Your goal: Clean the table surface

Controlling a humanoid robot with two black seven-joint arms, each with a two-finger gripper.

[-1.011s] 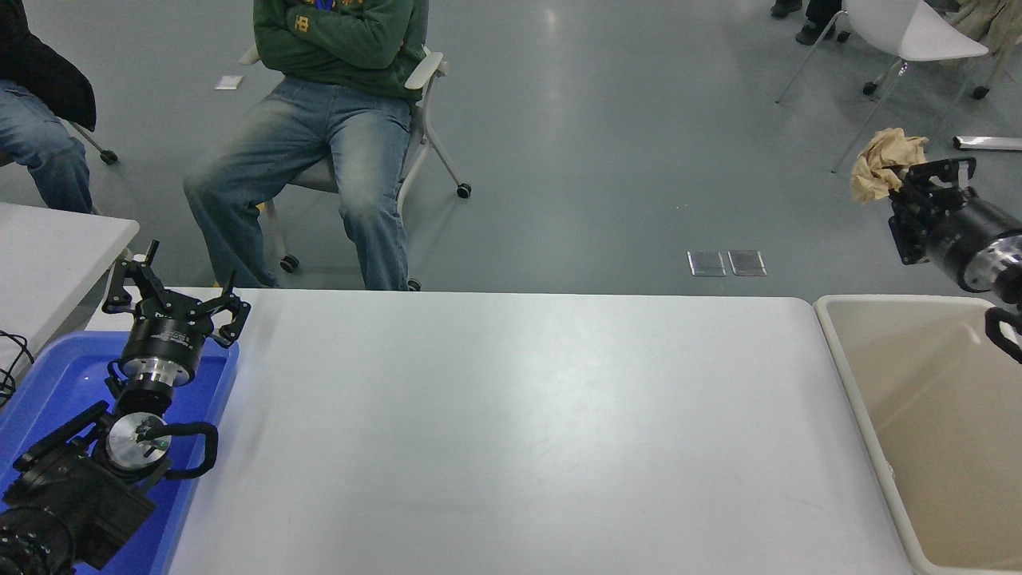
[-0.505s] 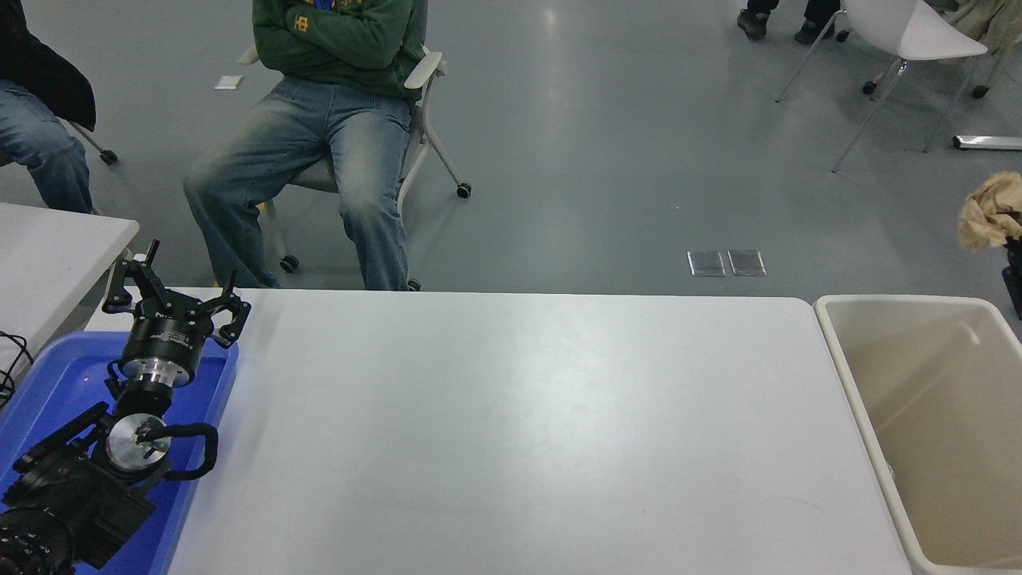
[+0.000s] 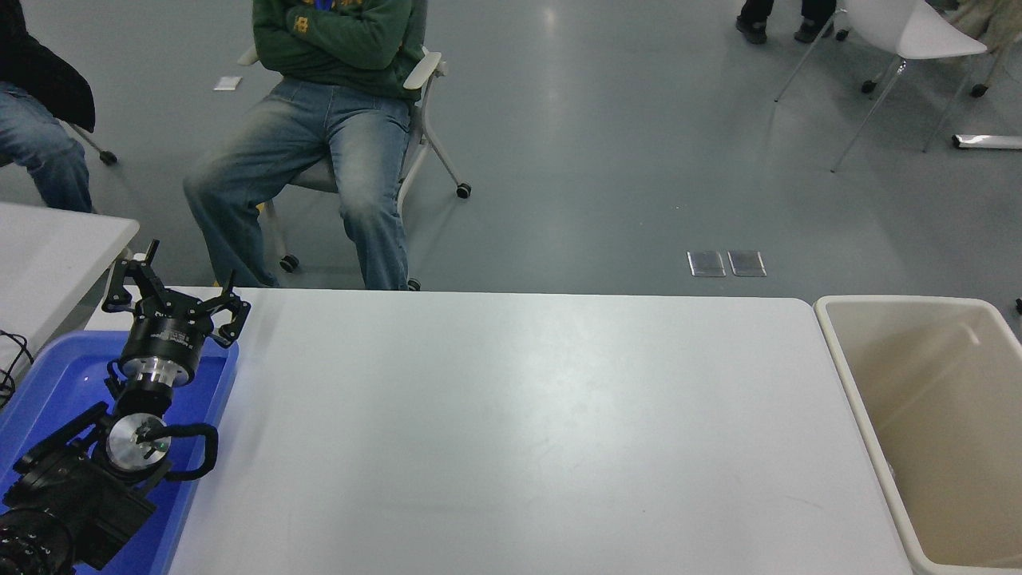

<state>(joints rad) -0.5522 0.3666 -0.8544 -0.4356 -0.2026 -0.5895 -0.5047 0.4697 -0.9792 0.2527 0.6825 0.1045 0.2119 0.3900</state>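
The left claw point(image 3: 172, 299) sits parked at the lower left with its fingers point(image 3: 128, 283) spread apart, released and grasping nothing. It hangs over the far edge of a blue tray point(image 3: 48, 383), and its black arm runs back from it toward the lower left corner. The right claw is out of the picture.

Items are listed below by size, largest first, each located from the left claw.

1. Counter surface point(image 3: 527, 431): white, smooth and matte, with rounded far corners. It begins just to the right of the claw and extends well to the right and toward the camera. Its visible area is bare.
2. Beige bin point(image 3: 846, 375): stands at the counter's right end, well apart from the claw. Its visible interior is empty.
3. Seated person in a green top and jeans point(image 3: 319, 152): sits on a wheeled chair beyond the claw, behind the counter's far edge.
4. Smaller white table point(image 3: 56, 255): stands just to the left of the claw.
5. White chair point(image 3: 910, 32): stands far to the right, on the grey floor.
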